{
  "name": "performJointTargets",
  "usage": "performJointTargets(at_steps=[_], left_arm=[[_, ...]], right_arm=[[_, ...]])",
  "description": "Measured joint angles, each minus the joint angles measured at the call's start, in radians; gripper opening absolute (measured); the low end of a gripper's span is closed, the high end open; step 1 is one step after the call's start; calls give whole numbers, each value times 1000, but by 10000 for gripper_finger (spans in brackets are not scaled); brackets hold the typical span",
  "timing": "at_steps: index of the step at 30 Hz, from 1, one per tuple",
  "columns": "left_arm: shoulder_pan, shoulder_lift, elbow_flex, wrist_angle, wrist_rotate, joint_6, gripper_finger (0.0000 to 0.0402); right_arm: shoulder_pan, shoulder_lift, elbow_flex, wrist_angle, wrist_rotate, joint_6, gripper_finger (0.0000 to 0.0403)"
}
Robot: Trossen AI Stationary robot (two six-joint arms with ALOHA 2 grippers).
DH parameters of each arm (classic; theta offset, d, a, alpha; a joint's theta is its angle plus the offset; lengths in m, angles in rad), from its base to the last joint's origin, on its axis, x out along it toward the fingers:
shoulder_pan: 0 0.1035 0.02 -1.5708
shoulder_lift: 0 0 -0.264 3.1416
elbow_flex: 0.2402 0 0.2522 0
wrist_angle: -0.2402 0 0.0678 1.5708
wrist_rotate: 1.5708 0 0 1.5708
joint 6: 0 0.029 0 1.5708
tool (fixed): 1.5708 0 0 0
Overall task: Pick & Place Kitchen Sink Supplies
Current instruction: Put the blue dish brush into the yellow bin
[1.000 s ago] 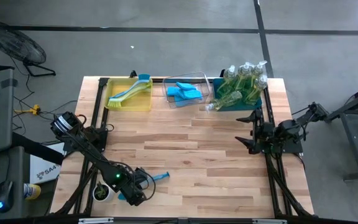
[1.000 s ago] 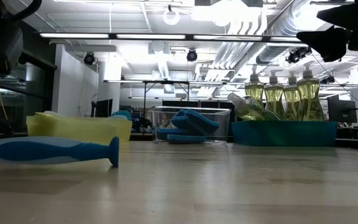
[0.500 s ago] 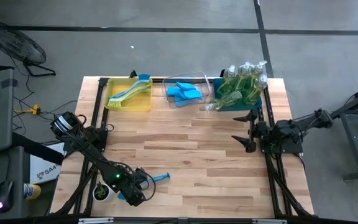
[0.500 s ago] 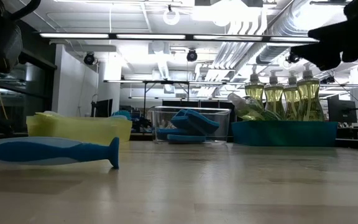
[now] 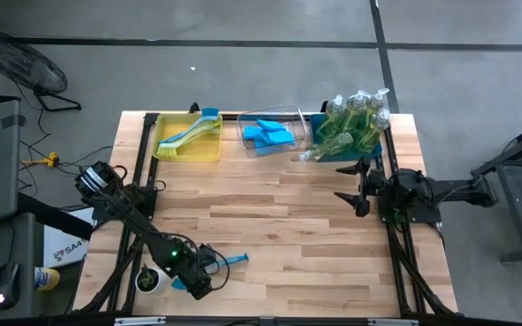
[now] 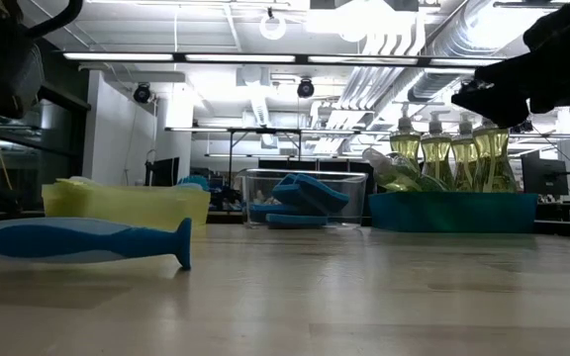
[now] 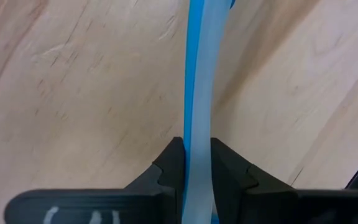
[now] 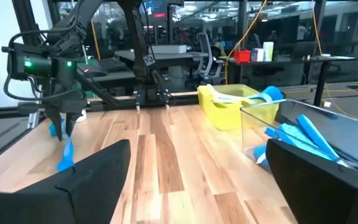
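A blue dish brush (image 5: 229, 261) is at the table's near left, with my left gripper (image 5: 198, 272) shut on it. The low view shows its handle (image 6: 87, 241) about level, with the flared free end (image 6: 182, 255) toward the right. My right gripper (image 5: 353, 187) stands open and level at the table's right side, pointing left, with nothing between its fingers (image 8: 197, 180). At the far edge, soap bottles (image 5: 356, 122) stand in a teal bin, light-blue sponges (image 5: 268, 134) lie in a clear bin, and a yellow-green brush (image 5: 184, 139) lies in a yellow bin. My left gripper pinches the brush's handle (image 7: 197, 134) between its two fingers, one on each side. The fingers come steeply from above and lie across the handle. The handle runs on past the fingers, close over the wood; whether it rests on the table, I cannot tell.
The yellow bin (image 5: 212, 152), clear bin (image 5: 243, 143) and teal bin (image 5: 356, 156) line the far edge. One soap bottle (image 5: 323, 145) leans out over the teal bin's left wall. A small potted plant (image 5: 149, 279) stands beside my left gripper. Bare wood lies across the middle.
My right arm has swung round until it lies straight out toward the table's right edge. Its gripper has sunk a little and stays open. The brush and my left gripper have kept their place.
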Motion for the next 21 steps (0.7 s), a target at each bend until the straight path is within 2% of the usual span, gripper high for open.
performJointTargets(at_steps=[3,7,15,21], left_arm=[[5,0,0,-2,0,11,47],[11,-1,1,-18,-20,19,47],[65,-11,1,-30,-109,103,47],[114,-12,0,-36,-116,150,47]], right_arm=[[-21,22,0,-1,-6,-14,345],[-34,54,0,-3,-6,-41,287],[-36,93,0,-3,9,-64,141],[-36,94,0,-3,9,-89,21]])
